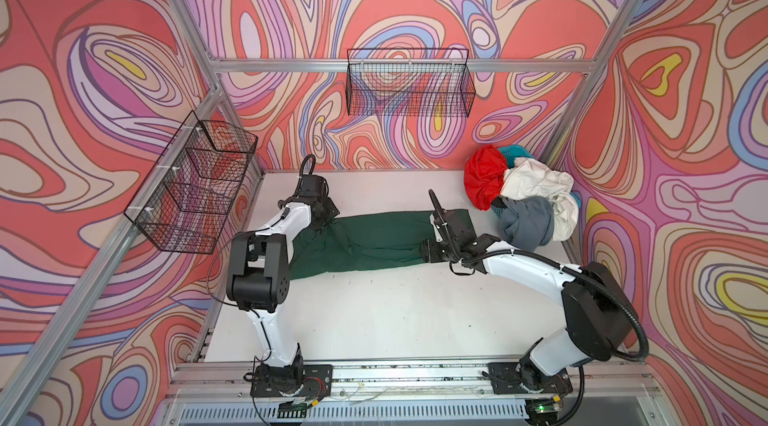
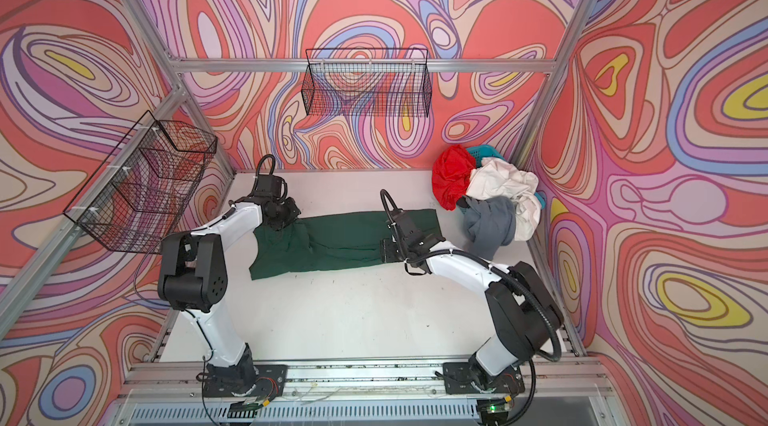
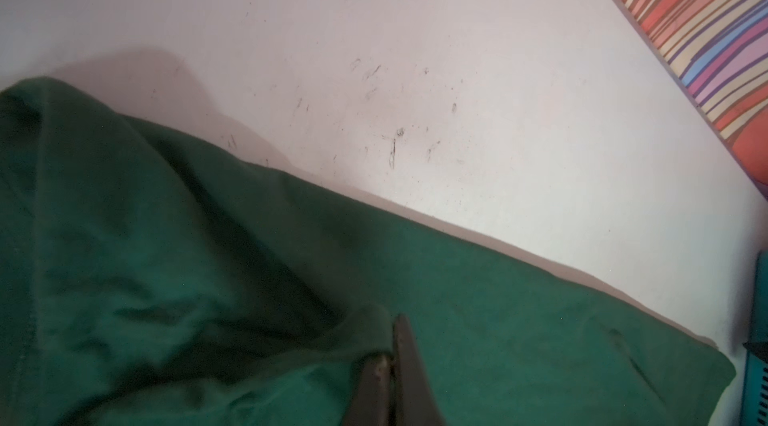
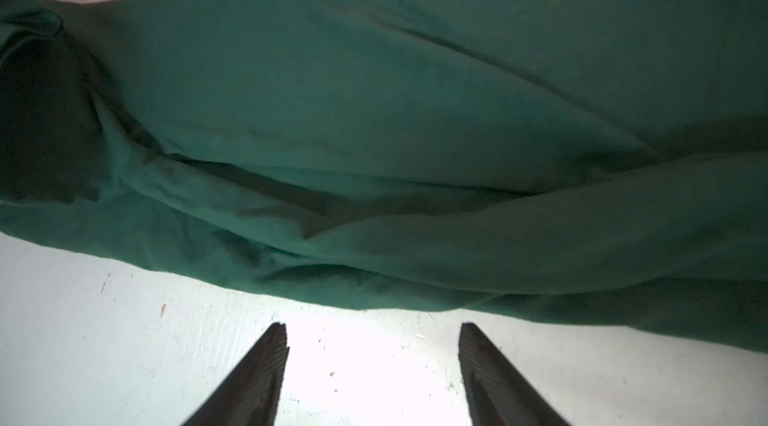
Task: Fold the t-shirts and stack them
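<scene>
A dark green shirt [image 1: 365,245] lies as a long, creased band across the middle of the white table [image 1: 374,320], running from left to right. The left tool [image 3: 392,320] sits at the far left end of this band. Its two fingers are pressed together on a raised fold of the green cloth, which bunches up at their tips. The right tool [image 4: 374,328] is at the right end of the band, beside its near edge. Its fingers [image 4: 266,361] stand well apart over bare table, just off the cloth, and hold nothing.

In the far right corner a red shirt [image 1: 484,180], an off-white shirt [image 1: 536,189] and a grey-blue shirt [image 1: 525,224] are heaped, crumpled, in and over a turquoise basket [image 1: 509,151]. The grey-blue one hangs down the near side of the heap onto the table, close to the right end of the green shirt.
</scene>
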Robot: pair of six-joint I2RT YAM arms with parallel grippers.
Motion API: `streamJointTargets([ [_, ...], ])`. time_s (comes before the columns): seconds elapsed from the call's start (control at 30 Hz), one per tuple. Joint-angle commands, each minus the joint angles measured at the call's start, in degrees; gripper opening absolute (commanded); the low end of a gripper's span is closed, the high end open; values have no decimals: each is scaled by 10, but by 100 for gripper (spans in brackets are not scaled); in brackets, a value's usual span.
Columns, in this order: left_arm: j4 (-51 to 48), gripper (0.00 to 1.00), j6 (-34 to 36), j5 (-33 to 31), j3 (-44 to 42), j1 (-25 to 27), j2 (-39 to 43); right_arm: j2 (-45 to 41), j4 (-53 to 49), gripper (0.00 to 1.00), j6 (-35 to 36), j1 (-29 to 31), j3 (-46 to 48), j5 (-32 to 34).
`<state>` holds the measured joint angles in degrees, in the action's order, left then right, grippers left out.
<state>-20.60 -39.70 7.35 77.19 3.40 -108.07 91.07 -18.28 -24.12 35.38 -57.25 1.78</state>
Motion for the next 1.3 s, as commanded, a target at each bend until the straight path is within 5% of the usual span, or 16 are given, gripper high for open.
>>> streamJointTargets([
  [0.0, 4, 0, -15, 18, 22, -19, -17, 14, 26, 69, 7, 7, -17, 4],
  [0.27, -23, 0, 7, -11, 64, -21, -25, 33, 32, 69, -6, 8, -29, -16],
  [0.47, -28, 51, 41, -7, 61, -17, 14, 32, 6, 70, -15, 8, -36, 9],
  [0.57, -37, 67, 58, -56, 30, -8, 59, 31, -6, 70, -21, 8, -43, 16],
  [0.87, -12, 62, 53, -67, -138, 59, 183, 31, -28, 70, -28, -4, -62, 17],
  [1.27, 1, 52, 15, -24, -240, 87, 184, -10, -17, 70, -40, -37, -15, 10],
])
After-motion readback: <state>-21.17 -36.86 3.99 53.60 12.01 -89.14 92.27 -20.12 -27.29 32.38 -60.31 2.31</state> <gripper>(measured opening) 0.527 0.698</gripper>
